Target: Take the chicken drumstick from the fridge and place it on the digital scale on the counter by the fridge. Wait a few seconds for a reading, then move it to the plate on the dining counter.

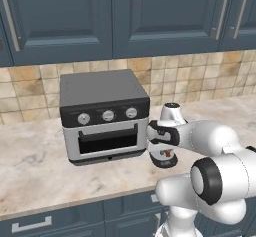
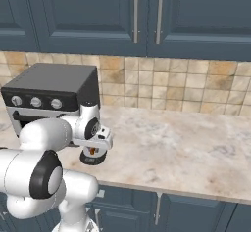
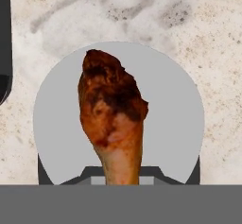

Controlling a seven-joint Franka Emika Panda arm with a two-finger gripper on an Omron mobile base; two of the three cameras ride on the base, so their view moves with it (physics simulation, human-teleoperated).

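The orange-brown chicken drumstick [image 3: 111, 109] hangs bone end toward the hand, right over the round grey platform of the digital scale [image 3: 175, 105]. My gripper [image 1: 165, 153] is shut on the drumstick's bone end and points down just above the scale [image 1: 164, 163], which stands on the beige marbled counter [image 1: 45, 166] in front of the toaster oven's right corner. From the right base view the gripper [image 2: 93, 151] sits low over the dark scale [image 2: 93, 160]. Whether the meat touches the platform I cannot tell. The fridge, the plate and the dining counter are out of view.
A grey toaster oven [image 1: 102, 113] stands close to the left of the scale, against the tan tiled backsplash [image 1: 200, 76]. Dark blue wall cabinets [image 2: 137, 11] hang above. Bare counter [image 2: 186, 148] stretches to the right of the scale.
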